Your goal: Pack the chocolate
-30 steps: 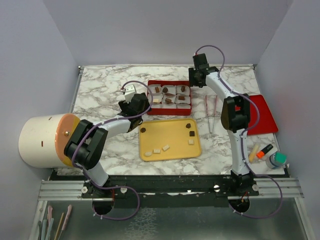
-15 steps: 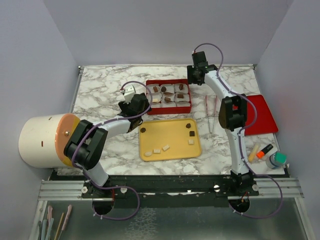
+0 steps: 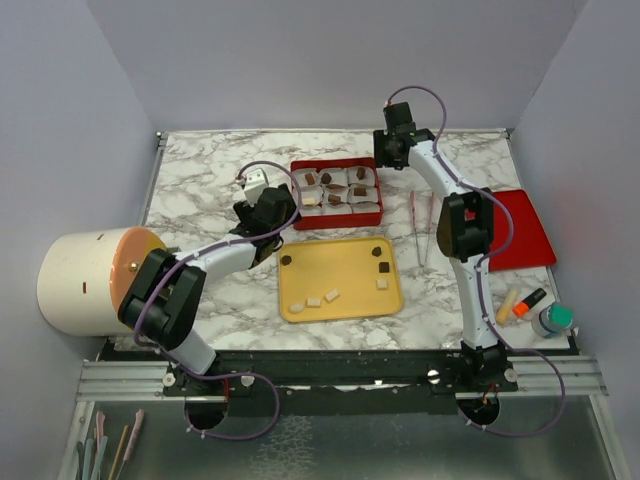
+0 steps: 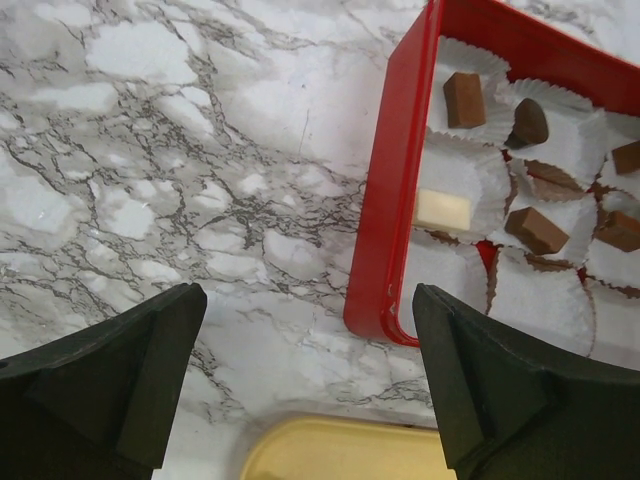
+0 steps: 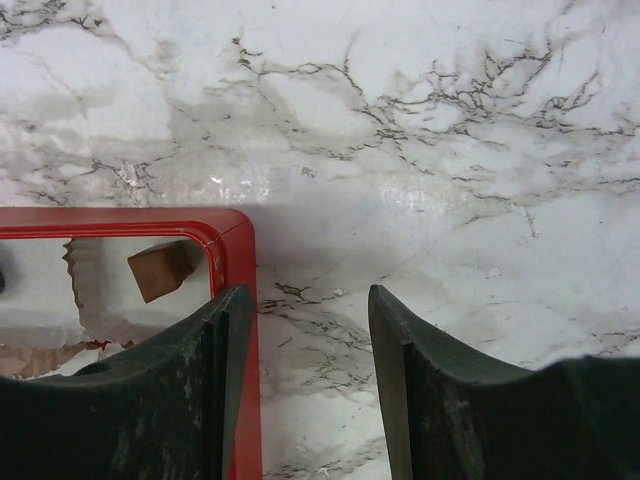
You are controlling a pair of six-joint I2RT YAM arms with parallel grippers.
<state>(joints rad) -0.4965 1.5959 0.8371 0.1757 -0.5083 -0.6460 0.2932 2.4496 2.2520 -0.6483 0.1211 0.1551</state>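
Beside the red box (image 3: 336,161), left gripper (image 4: 305,300) and right gripper (image 5: 308,295) both gape empty; tweezers (image 3: 422,230) lie nearby.

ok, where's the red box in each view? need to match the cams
Top external: red box at upper centre, just behind the yellow tray.
Left wrist: red box on the right, cut off by the top and right edges, near-left corner showing.
Right wrist: red box at lower left, one corner only.
Shared landmark: the marble tabletop beside the box.
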